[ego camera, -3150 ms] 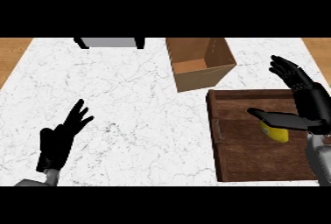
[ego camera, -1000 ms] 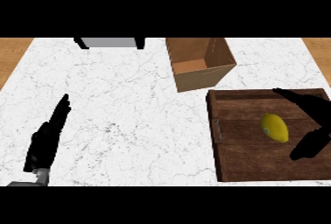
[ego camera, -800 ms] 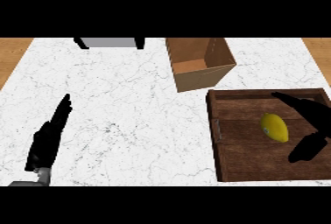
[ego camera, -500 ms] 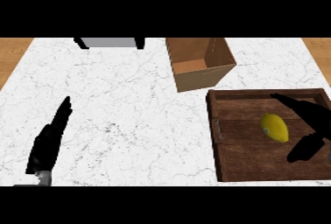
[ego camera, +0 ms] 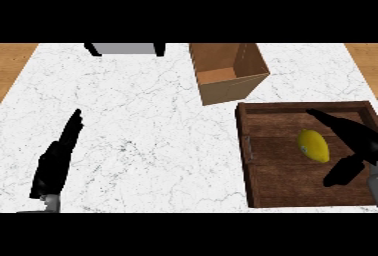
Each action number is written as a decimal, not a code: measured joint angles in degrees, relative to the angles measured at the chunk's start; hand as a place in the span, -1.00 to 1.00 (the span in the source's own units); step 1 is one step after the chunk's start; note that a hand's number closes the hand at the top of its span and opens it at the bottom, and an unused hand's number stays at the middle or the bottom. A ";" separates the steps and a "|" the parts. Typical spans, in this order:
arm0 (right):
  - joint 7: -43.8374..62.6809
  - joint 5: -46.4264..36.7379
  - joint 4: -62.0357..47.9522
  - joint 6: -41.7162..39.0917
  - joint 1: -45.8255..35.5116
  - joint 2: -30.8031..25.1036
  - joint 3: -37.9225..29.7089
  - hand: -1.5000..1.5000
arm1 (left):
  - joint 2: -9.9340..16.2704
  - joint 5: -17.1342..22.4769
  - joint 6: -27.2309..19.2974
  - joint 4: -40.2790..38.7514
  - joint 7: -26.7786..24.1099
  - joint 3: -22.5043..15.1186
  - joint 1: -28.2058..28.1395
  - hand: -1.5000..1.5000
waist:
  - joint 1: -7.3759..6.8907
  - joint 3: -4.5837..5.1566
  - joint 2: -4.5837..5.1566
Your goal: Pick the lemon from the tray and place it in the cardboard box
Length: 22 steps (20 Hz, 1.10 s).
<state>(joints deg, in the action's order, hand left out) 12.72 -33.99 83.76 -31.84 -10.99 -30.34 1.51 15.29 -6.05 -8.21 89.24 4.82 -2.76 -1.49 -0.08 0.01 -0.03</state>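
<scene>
1 lemon (ego camera: 313,145) lies in 1 wooden tray (ego camera: 275,196), beside 1 cardboard box (ego camera: 227,72). The right hand (ego camera: 353,145) spreads around the lemon, apart. The left hand (ego camera: 57,157) is held straight above the surface (ego camera: 140,125).

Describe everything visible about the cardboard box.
The cardboard box is plain brown cardboard, open at the top with nothing visible inside. It looks tilted or rotated slightly, its lighter front wall facing the viewer and a darker inner wall on the right with a thin pale seam. It stands on the white marble counter, towards the far edge, just beyond the far left corner of the wooden tray. Whether it touches the tray cannot be told. Neither robot hand touches it.
</scene>
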 measured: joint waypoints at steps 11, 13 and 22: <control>-3.66 -5.51 -4.19 0.06 -0.64 3.01 -1.30 -1.00 | -2.16 -2.21 2.43 0.34 1.12 2.31 0.75 0.00 | -0.01 -0.01 0.01; -4.72 -7.58 -7.04 1.47 -1.43 3.99 -0.36 -1.00 | -2.24 -2.31 2.89 -0.49 0.73 2.96 1.37 0.00 | -0.07 -0.01 0.03; -7.51 -11.75 -7.84 5.68 -1.81 5.08 -0.95 1.00 | -3.01 -3.34 4.02 -1.73 -0.50 4.50 1.53 0.00 | 0.06 0.12 -0.06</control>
<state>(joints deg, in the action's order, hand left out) 5.22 -45.74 75.92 -26.17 -12.80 -25.26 0.56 12.28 -9.39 -4.19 87.52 4.32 1.73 0.04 -0.03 0.14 -0.09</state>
